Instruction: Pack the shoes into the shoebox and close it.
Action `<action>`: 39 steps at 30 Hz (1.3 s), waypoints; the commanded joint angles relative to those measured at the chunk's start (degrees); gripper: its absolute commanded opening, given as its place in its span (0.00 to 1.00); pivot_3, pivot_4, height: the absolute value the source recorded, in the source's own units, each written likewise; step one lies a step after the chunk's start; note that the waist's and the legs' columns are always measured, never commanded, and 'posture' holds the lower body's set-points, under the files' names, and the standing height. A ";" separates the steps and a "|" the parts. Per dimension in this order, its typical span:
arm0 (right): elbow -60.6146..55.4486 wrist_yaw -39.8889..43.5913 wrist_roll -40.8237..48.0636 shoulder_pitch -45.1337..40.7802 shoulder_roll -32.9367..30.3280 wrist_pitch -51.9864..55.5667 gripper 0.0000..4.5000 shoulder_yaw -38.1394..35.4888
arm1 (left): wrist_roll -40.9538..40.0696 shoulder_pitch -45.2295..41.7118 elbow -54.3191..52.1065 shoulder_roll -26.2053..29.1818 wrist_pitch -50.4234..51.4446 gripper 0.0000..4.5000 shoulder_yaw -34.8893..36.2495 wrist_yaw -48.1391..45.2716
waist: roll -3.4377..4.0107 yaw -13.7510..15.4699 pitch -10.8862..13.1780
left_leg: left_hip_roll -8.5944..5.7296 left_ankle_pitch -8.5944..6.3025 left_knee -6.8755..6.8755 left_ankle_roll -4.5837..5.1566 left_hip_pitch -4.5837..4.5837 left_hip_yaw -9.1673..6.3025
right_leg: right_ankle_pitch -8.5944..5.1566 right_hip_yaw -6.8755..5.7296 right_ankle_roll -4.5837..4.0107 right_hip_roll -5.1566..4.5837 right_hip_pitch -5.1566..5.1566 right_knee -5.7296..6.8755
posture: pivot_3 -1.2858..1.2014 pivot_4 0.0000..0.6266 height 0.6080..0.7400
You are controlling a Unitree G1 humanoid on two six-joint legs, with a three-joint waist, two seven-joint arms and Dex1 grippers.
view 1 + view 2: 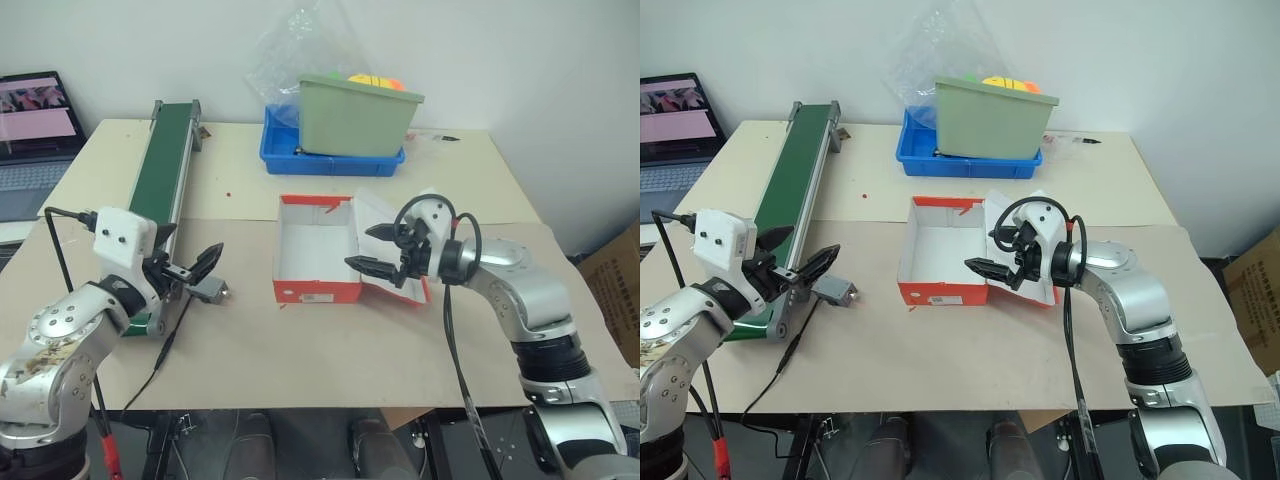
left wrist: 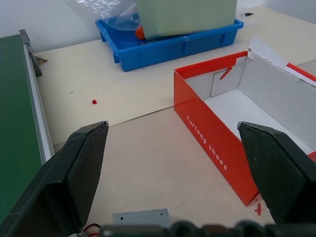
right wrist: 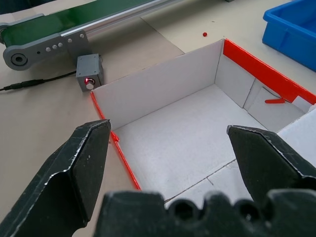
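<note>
Beneath the spread right pincer [image 1: 375,247] lies the shoebox [image 1: 315,250], lid open.

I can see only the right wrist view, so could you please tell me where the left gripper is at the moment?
Observer: The left gripper is open, above the table to the left of the shoebox, near the closer end of the green conveyor.
Operator: Thank you. I can see just a corner of a blue tray; what is in it?
Observer: A green plastic bin stands in the blue tray, with a clear plastic bag behind it.
Operator: Is there anything past the conveyor?
Observer: An open laptop sits beyond the table's left edge, with its screen lit.
</note>
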 commanded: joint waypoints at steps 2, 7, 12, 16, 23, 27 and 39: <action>1.15 -0.24 -0.73 -1.65 0.06 -3.30 0.99 -1.46 | 0.94 -2.37 -0.03 -0.63 -2.40 1.00 -0.42 1.47 | 0.00 0.00 0.00 | 0.00 0.00 0.00 0.00 0.00 0.00 | 0.00 0.00 0.00 0.00 0.00 0.00 | 0.52 0.24 1.00; 2.97 -0.28 -1.13 -2.52 0.50 -4.46 0.99 -1.60 | 1.68 -3.13 0.87 -2.05 -2.95 1.00 -0.59 3.06 | 0.00 0.03 0.00 | -0.01 0.00 0.04 0.00 0.00 0.00 | 0.01 0.00 0.01 0.00 0.02 0.00 | 0.52 0.24 1.00; 4.27 -0.54 -0.84 -3.89 1.36 -4.77 0.99 -1.86 | 2.27 -3.31 1.45 -2.41 -3.97 1.00 -0.40 4.06 | 0.00 -0.09 0.00 | 0.00 0.00 0.00 0.00 0.00 0.00 | 0.00 0.00 0.01 0.01 0.01 0.01 | 0.52 0.24 1.00; 5.31 -0.60 -1.07 -4.95 1.97 -5.50 0.99 -1.73 | 4.23 -2.86 0.89 -2.48 -4.87 1.00 -1.49 5.20 | 0.00 -0.02 0.00 | 0.00 0.00 0.02 0.00 0.00 0.00 | 0.01 0.00 0.00 0.01 0.02 0.03 | 0.52 0.24 1.00; 9.44 -4.81 -4.89 -6.87 3.94 -11.99 0.99 -2.33 | 9.03 -2.41 0.60 -3.57 -6.52 1.00 -1.58 9.97 | 0.00 -0.02 0.00 | 0.00 0.00 0.01 0.00 0.00 0.00 | 0.01 0.00 0.01 0.01 0.01 0.03 | 0.52 0.24 1.00; 10.35 -5.01 -5.03 -7.54 4.88 -11.98 0.99 -1.72 | 8.95 -3.46 -0.06 -4.36 -5.32 1.00 -2.39 10.76 | 0.00 0.00 0.00 | 0.00 0.00 0.02 0.00 0.00 0.00 | 0.01 0.00 0.01 0.01 0.02 0.03 | 0.52 0.24 1.00; 5.08 -1.61 1.01 -5.37 4.86 -5.67 0.99 -3.52 | 6.60 -3.45 -0.46 -7.12 -4.02 1.00 -0.98 12.58 | 0.00 0.03 0.00 | -0.01 0.00 0.03 0.00 0.00 -0.01 | 0.01 0.00 0.01 0.01 0.03 0.06 | 0.52 0.24 1.00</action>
